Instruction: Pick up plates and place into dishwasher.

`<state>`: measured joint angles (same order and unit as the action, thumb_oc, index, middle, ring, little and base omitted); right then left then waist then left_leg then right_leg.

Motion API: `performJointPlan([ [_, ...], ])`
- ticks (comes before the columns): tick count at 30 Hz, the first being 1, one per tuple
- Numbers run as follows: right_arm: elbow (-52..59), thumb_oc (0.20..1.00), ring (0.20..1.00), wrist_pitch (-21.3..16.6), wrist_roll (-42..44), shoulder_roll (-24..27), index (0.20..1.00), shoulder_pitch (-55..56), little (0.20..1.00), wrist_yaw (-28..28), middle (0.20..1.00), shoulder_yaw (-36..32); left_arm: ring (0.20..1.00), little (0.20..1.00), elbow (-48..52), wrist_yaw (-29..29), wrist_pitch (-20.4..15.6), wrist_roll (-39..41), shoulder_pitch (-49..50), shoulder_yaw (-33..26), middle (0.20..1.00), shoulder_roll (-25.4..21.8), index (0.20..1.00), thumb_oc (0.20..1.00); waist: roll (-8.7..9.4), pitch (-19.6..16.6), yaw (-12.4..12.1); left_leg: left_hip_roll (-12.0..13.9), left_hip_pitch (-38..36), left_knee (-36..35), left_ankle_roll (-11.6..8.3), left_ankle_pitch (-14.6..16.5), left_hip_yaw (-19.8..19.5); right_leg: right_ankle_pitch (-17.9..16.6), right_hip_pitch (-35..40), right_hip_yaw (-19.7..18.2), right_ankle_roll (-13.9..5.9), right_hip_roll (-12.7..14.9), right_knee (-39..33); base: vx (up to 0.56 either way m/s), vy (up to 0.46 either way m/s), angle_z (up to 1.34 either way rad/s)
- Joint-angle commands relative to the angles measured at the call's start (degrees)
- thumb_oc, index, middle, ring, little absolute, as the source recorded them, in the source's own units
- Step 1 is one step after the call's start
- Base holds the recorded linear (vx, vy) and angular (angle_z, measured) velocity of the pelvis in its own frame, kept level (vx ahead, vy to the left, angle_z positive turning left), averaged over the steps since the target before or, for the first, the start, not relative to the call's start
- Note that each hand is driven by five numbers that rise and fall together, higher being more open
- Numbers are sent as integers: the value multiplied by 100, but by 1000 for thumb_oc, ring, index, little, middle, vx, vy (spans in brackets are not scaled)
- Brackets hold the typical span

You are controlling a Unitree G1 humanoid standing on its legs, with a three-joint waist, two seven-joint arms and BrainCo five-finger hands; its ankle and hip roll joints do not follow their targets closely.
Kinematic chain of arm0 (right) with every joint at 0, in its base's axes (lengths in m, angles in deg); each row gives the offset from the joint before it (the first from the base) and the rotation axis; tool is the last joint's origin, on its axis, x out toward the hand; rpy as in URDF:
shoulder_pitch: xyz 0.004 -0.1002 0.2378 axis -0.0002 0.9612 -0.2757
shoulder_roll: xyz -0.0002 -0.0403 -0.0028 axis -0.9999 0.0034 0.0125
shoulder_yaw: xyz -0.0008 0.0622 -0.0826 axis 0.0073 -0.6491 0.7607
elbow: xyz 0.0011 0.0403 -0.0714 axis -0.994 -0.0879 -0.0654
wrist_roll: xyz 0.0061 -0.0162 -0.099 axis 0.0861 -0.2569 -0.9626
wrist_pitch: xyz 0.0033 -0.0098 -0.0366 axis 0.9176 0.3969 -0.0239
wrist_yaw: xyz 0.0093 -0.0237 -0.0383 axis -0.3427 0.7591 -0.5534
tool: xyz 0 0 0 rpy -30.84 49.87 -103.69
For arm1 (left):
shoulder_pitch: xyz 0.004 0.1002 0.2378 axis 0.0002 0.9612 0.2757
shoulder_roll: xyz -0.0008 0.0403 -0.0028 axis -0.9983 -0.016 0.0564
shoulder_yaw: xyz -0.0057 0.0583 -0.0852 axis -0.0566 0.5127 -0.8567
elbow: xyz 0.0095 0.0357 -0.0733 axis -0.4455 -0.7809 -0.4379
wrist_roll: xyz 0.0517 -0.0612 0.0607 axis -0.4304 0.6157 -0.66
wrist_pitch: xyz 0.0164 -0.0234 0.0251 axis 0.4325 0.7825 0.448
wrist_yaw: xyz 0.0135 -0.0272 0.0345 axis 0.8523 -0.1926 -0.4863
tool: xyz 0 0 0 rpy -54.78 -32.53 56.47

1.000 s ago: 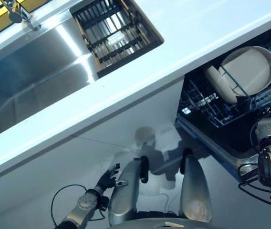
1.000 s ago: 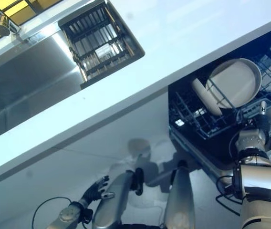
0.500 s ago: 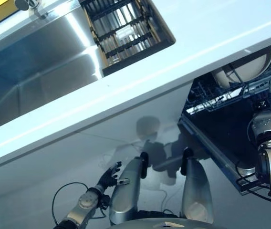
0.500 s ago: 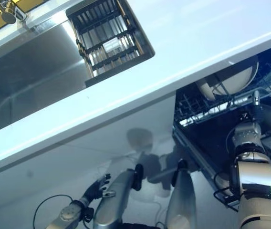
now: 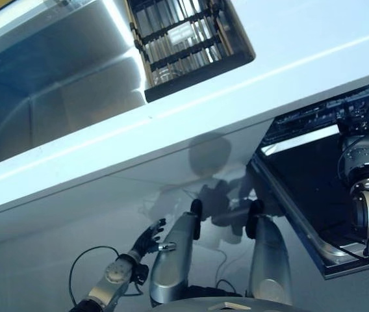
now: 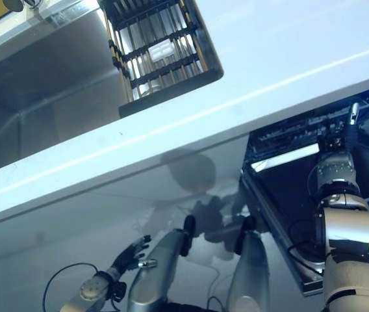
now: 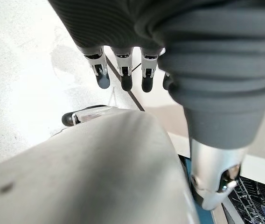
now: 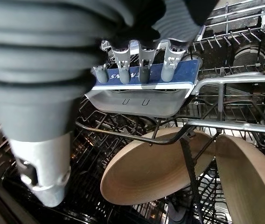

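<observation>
Right hand [image 8: 137,65] fingers straight against dishwasher rack [image 8: 244,79] front, gripping nothing; two plates [image 8: 151,172] partly hidden by wires. Left hand [image 5: 147,239] relaxed, empty.

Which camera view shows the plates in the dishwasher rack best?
The right wrist view: two plates stand on edge in the dark wire rack, beyond the right hand. In both eye views the counter hides them.
</observation>
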<state>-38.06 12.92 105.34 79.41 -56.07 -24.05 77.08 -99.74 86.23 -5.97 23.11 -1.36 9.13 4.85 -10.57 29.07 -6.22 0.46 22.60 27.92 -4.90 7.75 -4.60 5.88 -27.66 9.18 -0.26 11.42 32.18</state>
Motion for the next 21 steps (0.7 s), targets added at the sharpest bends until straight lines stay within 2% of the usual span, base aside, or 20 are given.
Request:
performJointPlan([
  [1, 578, 1000, 1000, 40, 134, 240, 1000, -1103, 1000, -523, 1000, 334, 1000, 1000, 472, 59, -34, 198, 213, 68, 1000, -430, 1000, 1000, -318, 71, -234, 283, 293, -273, 61, -606, -28, 273, 371, 13, -116, -55, -107, -29, 4, 7],
  [11, 574, 1000, 1000, -8, 192, 342, 1000, -1317, 1000, -555, 1000, 463, 1000, 1000, 721, 176, 15, 188, 225, -40, 1000, -645, 1000, 1000, -306, 43, -345, 246, 375, -457, 82, -675, -50, 261, 280, 143, -110, -60, -156, -26, -3, 6],
  [21, 442, 1000, 1000, 14, 269, 392, 1000, -917, 1000, -394, 1000, 207, 1000, 1000, 586, 140, -162, 24, 309, -126, 1000, -624, 1000, 1000, -187, -91, -324, 187, 241, -448, 127, -523, 1, 225, 467, 164, -128, -15, -306, -5, -1, 1],
])
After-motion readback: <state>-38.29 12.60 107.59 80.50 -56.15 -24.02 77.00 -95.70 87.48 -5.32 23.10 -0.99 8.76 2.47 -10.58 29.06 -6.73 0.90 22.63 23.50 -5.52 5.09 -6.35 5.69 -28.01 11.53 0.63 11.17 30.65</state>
